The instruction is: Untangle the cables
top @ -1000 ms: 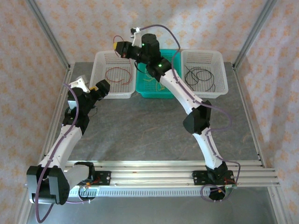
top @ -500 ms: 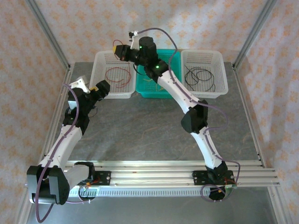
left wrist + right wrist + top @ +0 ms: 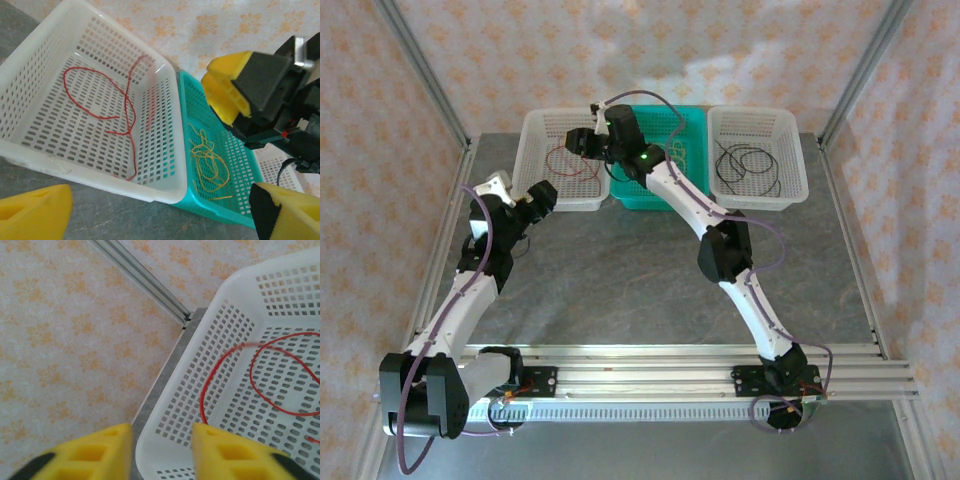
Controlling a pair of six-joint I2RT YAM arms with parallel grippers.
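Note:
The red cable [image 3: 568, 160] lies looped in the left white basket [image 3: 535, 125]. One blurred strand of the red cable [image 3: 280, 380] rises along the basket wall to the edge of a right fingertip [image 3: 225, 450]. My right gripper [image 3: 582, 143] hovers over that basket's back, open [image 3: 162, 450], with nothing between its fingers. The yellow cable [image 3: 210, 160] sits bunched in the teal basket [image 3: 220, 210]. The black cable [image 3: 750, 165] is coiled in the right white basket [image 3: 795, 130]. My left gripper [image 3: 542, 195] waits at the left basket's front edge, wide open [image 3: 160, 217] and empty.
The three baskets stand side by side along the back of the grey table [image 3: 620, 270]. The right arm [image 3: 720, 250] stretches diagonally over the teal basket. Aluminium frame posts [image 3: 425, 80] and patterned walls close in the back and sides.
The right gripper has come down from above the back wall to just over the left basket, and the red cable that dangled from it now rests inside. The left arm shifted slightly.

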